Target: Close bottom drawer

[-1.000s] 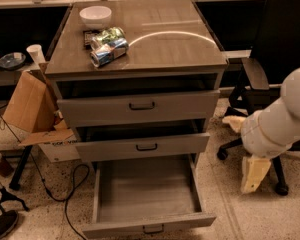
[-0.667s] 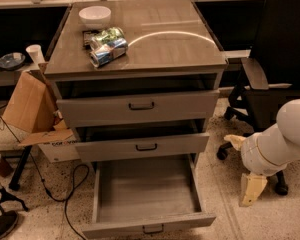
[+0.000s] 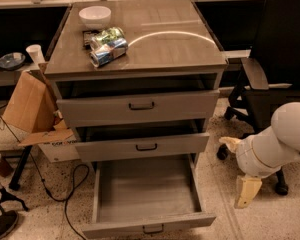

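The bottom drawer [image 3: 149, 227] is the lowest of three grey wood-grain drawers. It is pulled far out toward me, and its long grey tray [image 3: 147, 186] is empty. A small dark bar handle [image 3: 153, 229] sits on its front panel at the frame's lower edge. My gripper [image 3: 233, 173] hangs on the white arm to the right of the cabinet, beside the open drawer and apart from it. Its cream fingers [image 3: 247, 191] are spread apart and hold nothing.
The middle drawer [image 3: 142, 146] and top drawer [image 3: 139, 106] stand slightly open. A white bowl [image 3: 95, 16] and drink cans [image 3: 106, 46] lie on the cabinet top. A black office chair [image 3: 277, 69] stands right behind the arm. A cardboard box [image 3: 27, 104] and cables are on the left.
The arm and gripper have sunk lower and shifted slightly left, toward the open bottom drawer's right side. The drawers have not moved.
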### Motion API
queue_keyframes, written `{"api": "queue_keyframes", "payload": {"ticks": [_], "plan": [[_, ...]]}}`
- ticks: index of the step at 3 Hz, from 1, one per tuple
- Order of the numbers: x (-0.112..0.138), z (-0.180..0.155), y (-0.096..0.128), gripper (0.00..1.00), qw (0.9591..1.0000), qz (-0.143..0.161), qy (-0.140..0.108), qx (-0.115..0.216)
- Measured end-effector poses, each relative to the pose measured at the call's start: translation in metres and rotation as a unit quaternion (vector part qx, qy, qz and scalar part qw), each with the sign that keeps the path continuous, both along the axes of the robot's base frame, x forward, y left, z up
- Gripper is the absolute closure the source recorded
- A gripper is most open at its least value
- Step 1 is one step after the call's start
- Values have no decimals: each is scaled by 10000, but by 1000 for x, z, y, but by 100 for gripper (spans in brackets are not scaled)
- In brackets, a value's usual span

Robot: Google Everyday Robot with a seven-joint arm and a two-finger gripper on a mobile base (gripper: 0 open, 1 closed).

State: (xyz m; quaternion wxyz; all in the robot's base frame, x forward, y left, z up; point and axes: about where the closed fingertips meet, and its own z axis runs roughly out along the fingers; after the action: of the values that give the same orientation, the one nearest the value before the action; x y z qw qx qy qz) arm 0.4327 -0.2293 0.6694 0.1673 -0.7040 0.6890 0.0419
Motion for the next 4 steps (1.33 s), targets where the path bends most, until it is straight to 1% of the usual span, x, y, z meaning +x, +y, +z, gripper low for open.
{"api": "queue_keyframes", "payload": {"ticks": [1,2,3,4], "plan": [[-7,-54,36,0,9995,161,241,151],[-20,-136,76,19,9972,172,637,344],[-40,-231,109,49,9909,24,1225,563],[-53,-294,128,73,9841,-188,1602,739]]}}
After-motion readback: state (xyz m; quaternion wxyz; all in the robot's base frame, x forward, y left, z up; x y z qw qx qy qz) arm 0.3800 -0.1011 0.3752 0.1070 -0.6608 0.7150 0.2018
